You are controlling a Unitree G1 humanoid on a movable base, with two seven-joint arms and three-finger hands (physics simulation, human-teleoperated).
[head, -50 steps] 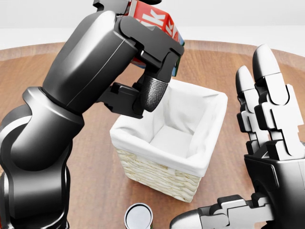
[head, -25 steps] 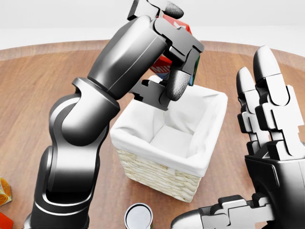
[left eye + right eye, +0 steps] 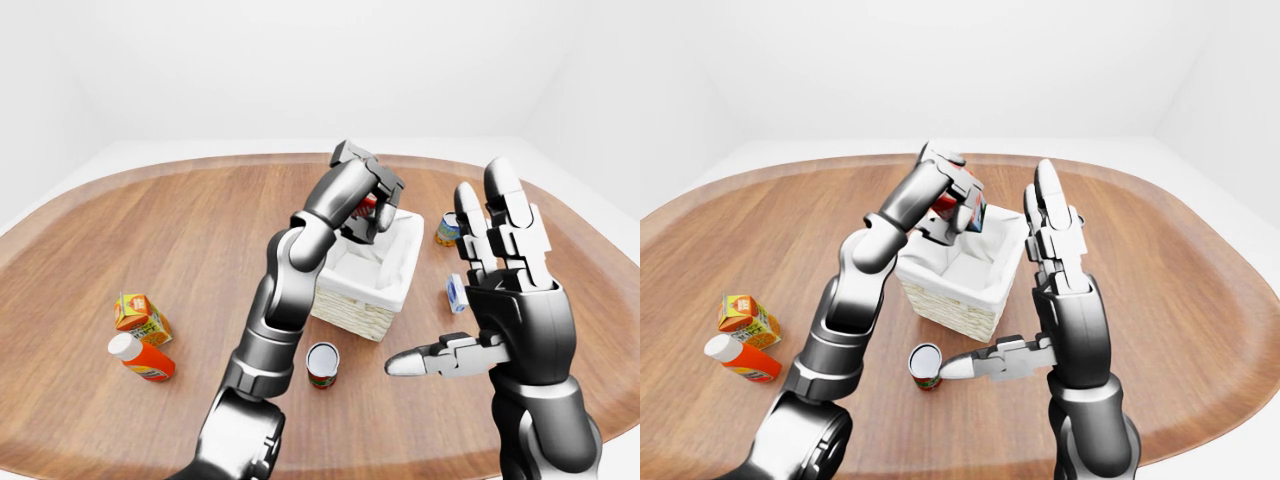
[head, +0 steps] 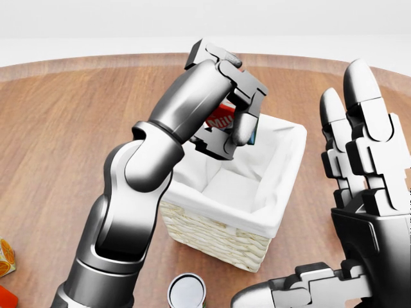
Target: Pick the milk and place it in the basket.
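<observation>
On my wooden worktop [image 3: 150, 230] an orange juice carton [image 3: 140, 316] sits at the left, an orange bottle with a white cap [image 3: 141, 359] lying just beside it. A can [image 3: 322, 364] stands upright near the bottom. One more can and a small blue-and-white box sit at the right.

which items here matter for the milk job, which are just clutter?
Task items:
milk carton, gripped in the left hand over the basket
basket, white-lined wicker

Clutter:
can beside the basket
orange juice carton
orange bottle
can and small blue-and-white box behind the idle open right hand
</observation>
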